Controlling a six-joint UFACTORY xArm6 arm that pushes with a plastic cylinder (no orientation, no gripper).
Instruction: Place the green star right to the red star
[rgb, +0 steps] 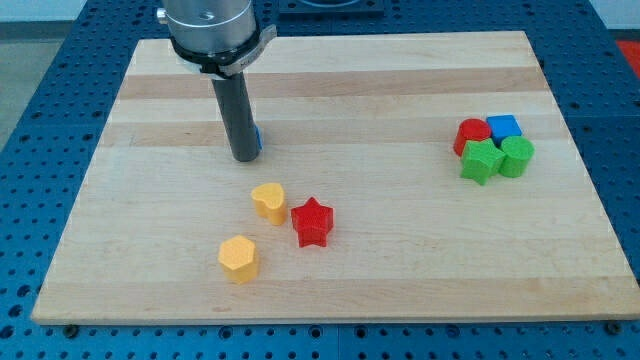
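Note:
The green star (481, 162) sits at the view's right in a tight cluster, touching a red rounded block (471, 134), a blue cube (505, 126) and a rounder green block (518, 156). The red star (312, 222) lies at the lower middle of the board, far to the left of the green star. My tip (243, 159) rests on the board at the upper left, above and to the left of the red star and far from the green star.
A yellow heart-like block (268, 201) lies just left of the red star. A yellow hexagon (239, 259) lies below it. A blue block (258, 138) is mostly hidden behind my rod. The wooden board (560, 280) lies on a blue perforated table.

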